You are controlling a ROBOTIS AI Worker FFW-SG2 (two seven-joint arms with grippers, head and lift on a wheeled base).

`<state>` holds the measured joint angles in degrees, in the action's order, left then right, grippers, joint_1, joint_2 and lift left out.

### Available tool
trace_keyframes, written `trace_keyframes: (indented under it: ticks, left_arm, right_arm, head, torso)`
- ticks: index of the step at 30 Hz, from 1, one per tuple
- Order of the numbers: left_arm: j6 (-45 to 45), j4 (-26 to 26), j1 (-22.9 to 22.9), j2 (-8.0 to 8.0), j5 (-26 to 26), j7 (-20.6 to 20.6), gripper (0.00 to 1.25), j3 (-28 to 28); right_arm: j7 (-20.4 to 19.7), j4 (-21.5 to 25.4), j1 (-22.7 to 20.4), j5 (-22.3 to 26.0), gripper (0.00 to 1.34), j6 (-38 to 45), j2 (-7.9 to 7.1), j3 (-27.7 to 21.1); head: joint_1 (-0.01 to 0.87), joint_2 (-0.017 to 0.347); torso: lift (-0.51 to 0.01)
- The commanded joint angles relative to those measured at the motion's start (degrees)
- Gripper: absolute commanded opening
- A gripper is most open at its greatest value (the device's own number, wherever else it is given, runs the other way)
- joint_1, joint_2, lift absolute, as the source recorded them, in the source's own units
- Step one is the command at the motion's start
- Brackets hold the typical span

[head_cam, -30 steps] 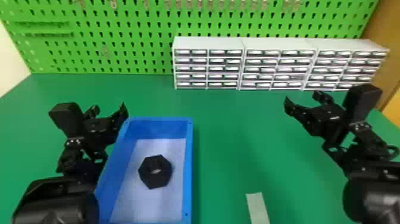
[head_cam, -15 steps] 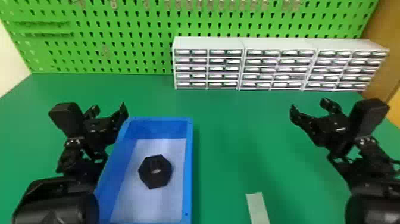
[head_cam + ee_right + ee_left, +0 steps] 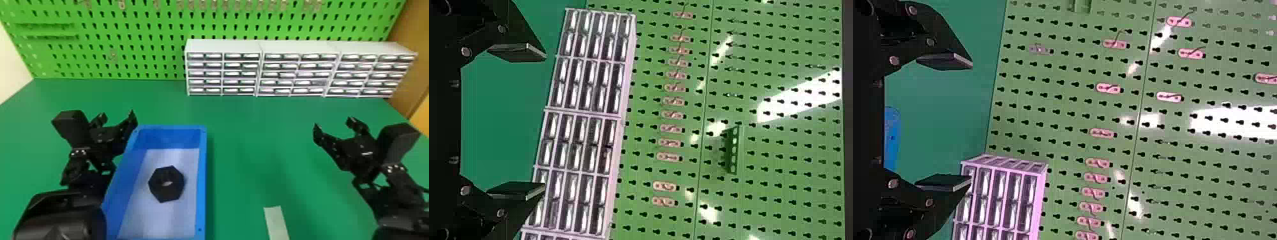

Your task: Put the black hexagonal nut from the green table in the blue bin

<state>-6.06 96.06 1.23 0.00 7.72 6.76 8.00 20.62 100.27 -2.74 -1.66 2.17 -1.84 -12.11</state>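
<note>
Notice a matte black hexagonal nut [image 3: 174, 185] inside the smooth blue bin [image 3: 202, 178], toward seven o'clock; see left gripper [image 3: 116, 115] at nine, right gripper [image 3: 333, 123] at three, both released.

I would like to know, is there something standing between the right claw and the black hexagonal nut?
Yes: the black hexagonal nut lies inside the blue bin, whose right wall stands between it and the right claw. No other object is visible between them.
</note>
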Motion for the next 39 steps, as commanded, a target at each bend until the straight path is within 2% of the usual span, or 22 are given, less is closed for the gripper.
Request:
trace_keyframes:
  ticks: [1,12,21,39]
  left_arm:
    - [0.0,0.0,0.0,-0.15,0.1,0.0,0.81,0.0]
    - [0.0,0.0,0.0,-0.15,0.0,0.0,0.81,-0.2]
    - [0.0,0.0,0.0,-0.15,0.0,0.0,0.81,-0.2]
    - [0.0,0.0,0.1,-0.15,0.1,0.0,0.81,-0.2]
  right_arm:
    - [-0.2,0.1,-0.9,-0.1,0.98,-0.9,0.43,0.0]
    - [-3.5,0.3,-2.7,-1.3,0.98,-3.8,1.84,-0.1]
    - [-7.3,0.4,-4.6,-1.1,0.98,-4.5,1.89,0.0]
    - [-7.5,0.4,-4.3,-0.6,0.98,-3.5,1.89,-0.3]
  head:
    - [0.686,0.051]
    - [0.686,0.051]
    - [0.686,0.051]
    - [0.686,0.051]
  torso:
    - [-0.097]
    - [-0.097]
    - [-0.097]
    - [-0.097]
